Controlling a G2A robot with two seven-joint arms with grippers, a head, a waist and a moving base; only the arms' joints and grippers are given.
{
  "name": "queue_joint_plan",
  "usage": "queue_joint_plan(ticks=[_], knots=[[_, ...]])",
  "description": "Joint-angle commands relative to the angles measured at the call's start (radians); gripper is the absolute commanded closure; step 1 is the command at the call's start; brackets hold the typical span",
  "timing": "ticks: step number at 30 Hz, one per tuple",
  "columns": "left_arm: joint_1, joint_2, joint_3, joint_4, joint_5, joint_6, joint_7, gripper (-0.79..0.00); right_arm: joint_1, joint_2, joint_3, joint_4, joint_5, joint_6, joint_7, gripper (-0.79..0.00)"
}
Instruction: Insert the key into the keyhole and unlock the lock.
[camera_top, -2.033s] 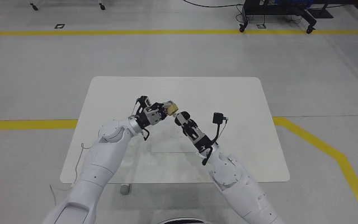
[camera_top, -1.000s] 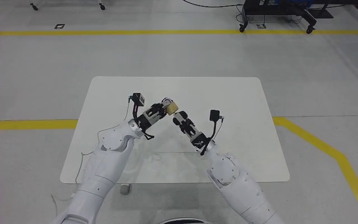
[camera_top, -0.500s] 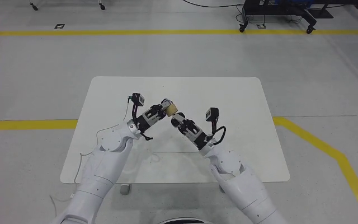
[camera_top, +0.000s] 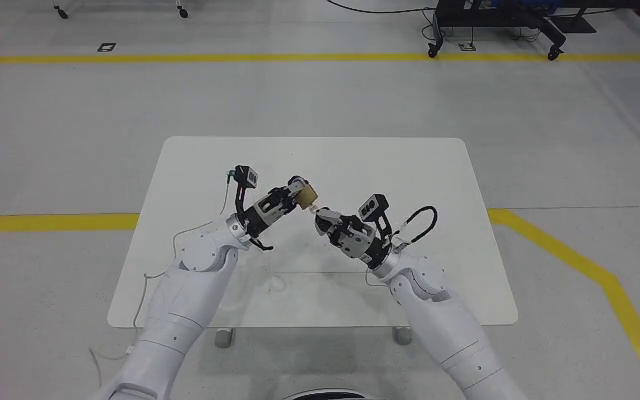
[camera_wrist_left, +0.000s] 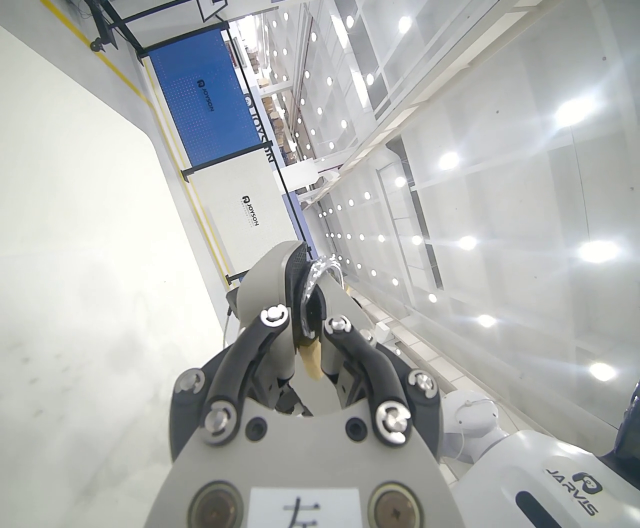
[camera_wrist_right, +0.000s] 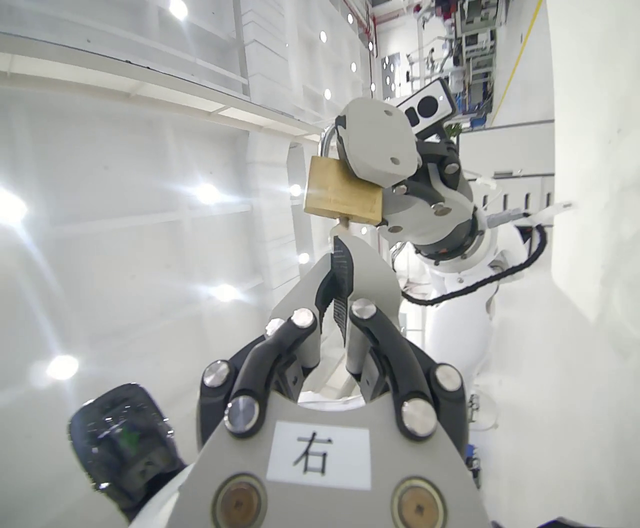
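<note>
White surface (camera_top: 420, 170) below, both arms raised over its middle, hands meeting tip to tip above it. Left hand (camera_top: 288, 199) clamped shut on the lock (camera_top: 307, 192), fingers pinching the upper body from both sides. Shackle (camera_wrist_left: 326, 265) curving out by the left fingertips in the left wrist view, latched or sprung not readable. Right hand (camera_top: 326, 219) closed on the key (camera_wrist_right: 342, 226), only the edge of the head between the fingertips, part of the pale head showing past them. Lock held in the air, off the surface, just beside the right fingertips. Brass body with long axis slanted across the left hand's fingers, shackle end away from the right hand, keyhole face pointing straight at it. Key long axis in line with the right hand's fingers, tip pointing into the keyhole face near its middle and touching it, depth of entry not readable. From above, lock and key on one slanted line between the two hands: key pointing away from the robot and toward its left, keyhole face looking back along that line. Axes close to collinear, lock body tilted a little off the key's line in the right wrist view.
</note>
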Motion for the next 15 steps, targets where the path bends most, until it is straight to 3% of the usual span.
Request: queue_joint_plan(ticks=[1,6,9,10,12,15], knots=[[0.002,0.0,0.001,-0.003,0.013,-0.015,0.006,0.0,0.016,0.0,0.003,0.026,0.041,0.033,0.041,0.0],[0.006,0.0,0.006,-0.01,0.02,-0.026,0.012,0.0,0.036,0.0,0.002,0.053,0.04,0.027,0.043,0.0],[0.007,-0.001,0.005,-0.011,0.012,-0.021,0.022,0.0,0.021,0.004,0.012,0.033,-0.046,-0.074,-0.002,-0.003],[0.007,-0.001,0.005,-0.011,0.011,-0.019,0.026,0.0,0.009,0.006,0.015,0.016,-0.092,-0.113,-0.028,-0.077],[0.007,-0.001,0.005,-0.011,0.01,-0.015,0.031,0.0,-0.019,0.009,0.016,-0.023,-0.193,-0.174,-0.092,-0.142],[0.006,-0.002,0.006,-0.012,0.012,-0.013,0.032,0.0,-0.053,0.012,0.009,-0.076,-0.293,-0.19,-0.177,-0.139]])
